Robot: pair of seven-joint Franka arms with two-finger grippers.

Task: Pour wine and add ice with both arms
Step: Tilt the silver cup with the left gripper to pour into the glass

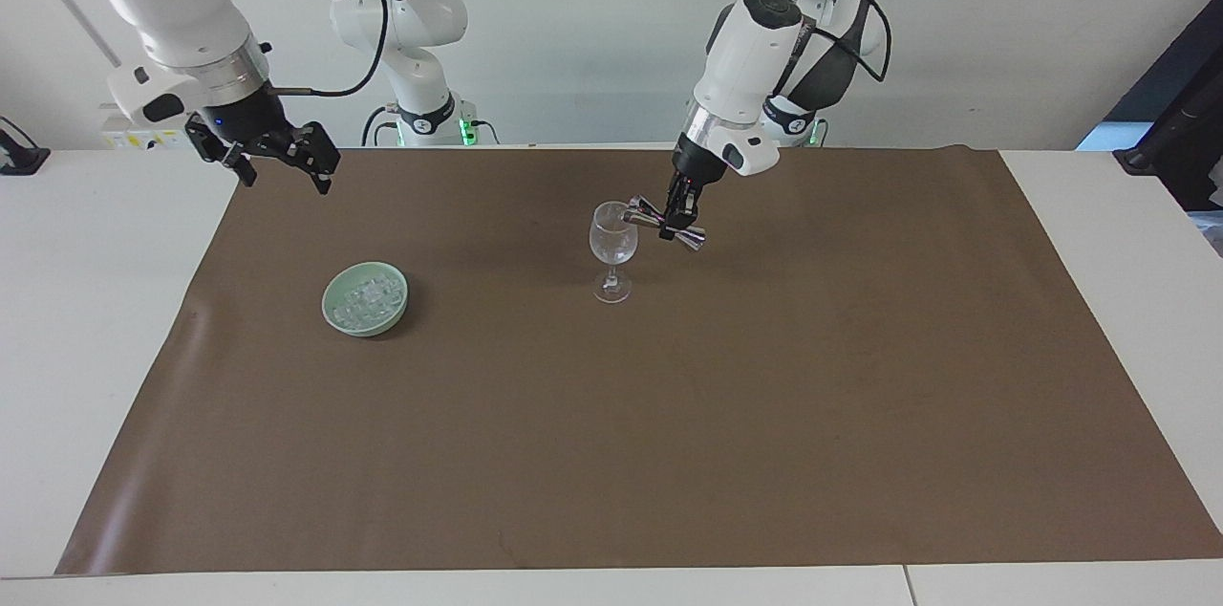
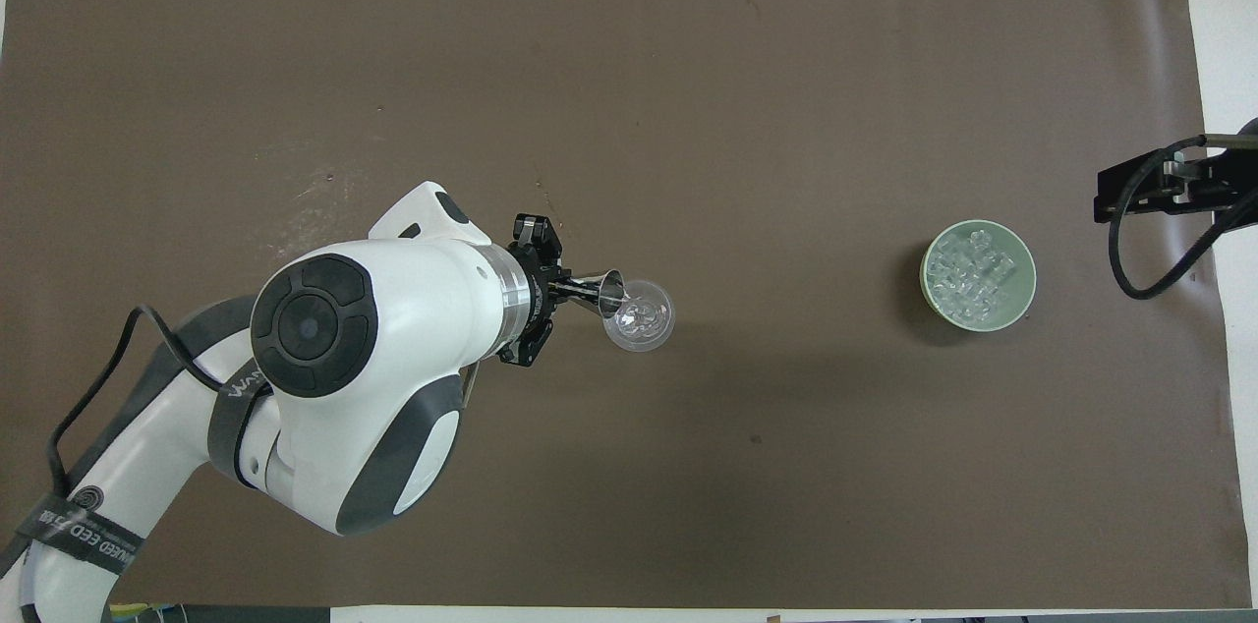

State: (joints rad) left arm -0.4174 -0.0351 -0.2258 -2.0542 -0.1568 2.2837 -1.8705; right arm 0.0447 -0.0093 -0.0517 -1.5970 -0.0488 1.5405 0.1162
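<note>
Holding ice [image 1: 366, 299], green bowl [image 1: 336, 317] (wine glass [image 1: 611, 243] stands apart).

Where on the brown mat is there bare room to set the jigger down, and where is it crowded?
Bare mat runs between the wine glass and the green bowl of ice, and over the whole stretch farther from the robots than both. Crowded only at the glass, where the left gripper tips the jigger over its rim. The right gripper waits open at the mat's corner.
</note>
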